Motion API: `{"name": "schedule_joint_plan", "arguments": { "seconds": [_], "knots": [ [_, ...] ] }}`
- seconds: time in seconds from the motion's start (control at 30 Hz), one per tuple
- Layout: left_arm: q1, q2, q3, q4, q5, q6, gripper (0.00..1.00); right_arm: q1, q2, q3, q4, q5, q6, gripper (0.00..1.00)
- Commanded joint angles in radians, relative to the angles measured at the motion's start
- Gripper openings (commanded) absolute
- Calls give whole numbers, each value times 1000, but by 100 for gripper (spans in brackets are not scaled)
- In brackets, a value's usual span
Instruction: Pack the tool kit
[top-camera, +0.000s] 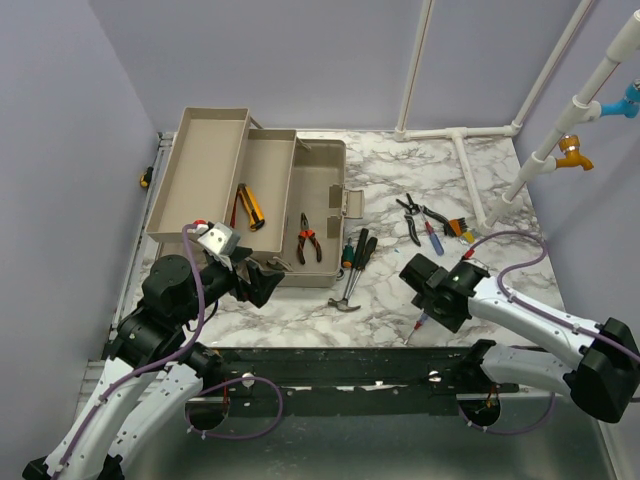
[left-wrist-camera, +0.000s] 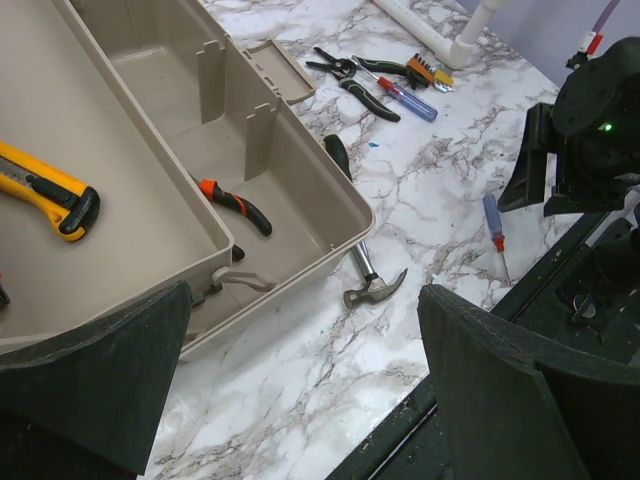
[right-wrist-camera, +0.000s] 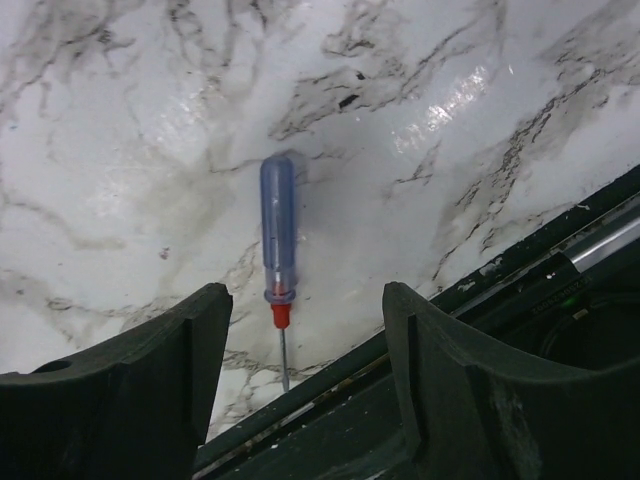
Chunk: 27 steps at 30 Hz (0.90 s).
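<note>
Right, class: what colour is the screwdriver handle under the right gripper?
Translucent blue, red collar; screwdriver shows best in right wrist view.

Tabletop (top-camera: 440, 190) is that white marble look with grey veins, and the walls (top-camera: 300, 60) around it are pale lavender. White PVC pipes (top-camera: 455, 132) lie along the back right, and a slanted pipe (top-camera: 560, 130) on the right carries a blue fitting (top-camera: 622, 102) and an orange fitting (top-camera: 574, 152).
</note>
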Motion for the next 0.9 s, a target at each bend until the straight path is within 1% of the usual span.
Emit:
{"name": "schedule_joint_plan", "arguments": {
  "seconds": [0.0, 0.23, 0.4, 0.5, 0.53, 0.57, 0.6, 0.63, 0.7, 0.8, 0.87],
  "knots": [
    [7, -11, 6, 4, 23, 2, 99, 4, -1, -67, 74, -25, 67, 69],
    [6, -14, 6, 4, 21, 2, 98, 4, 61, -76, 196, -14, 61, 66],
    [6, -13, 6, 2, 15, 4, 98, 4, 133, -80, 240, 5, 72, 60],
    [6, -14, 6, 1, 13, 4, 98, 4, 180, -86, 260, 4, 76, 54],
    [6, -15, 6, 1, 11, 4, 99, 4, 194, -85, 263, 2, 76, 51],
    [6, -15, 6, 1, 10, 4, 99, 4, 205, -82, 269, 0, 70, 44],
    [6, -16, 6, 2, 10, 4, 98, 4, 211, -77, 272, -2, 63, 35],
    [6, -17, 6, 1, 10, 4, 99, 4, 214, -69, 272, -3, 56, 23],
    [6, -16, 5, 2, 12, 4, 99, 4, 212, -49, 270, 0, 31, 8],
    [6, -14, 6, 2, 13, 4, 98, 3, 190, -11, 276, 8, -31, 1],
    [6, -15, 6, 4, 13, 3, 98, 4, 160, 17, 331, -6, -134, 1]
  ]
}}
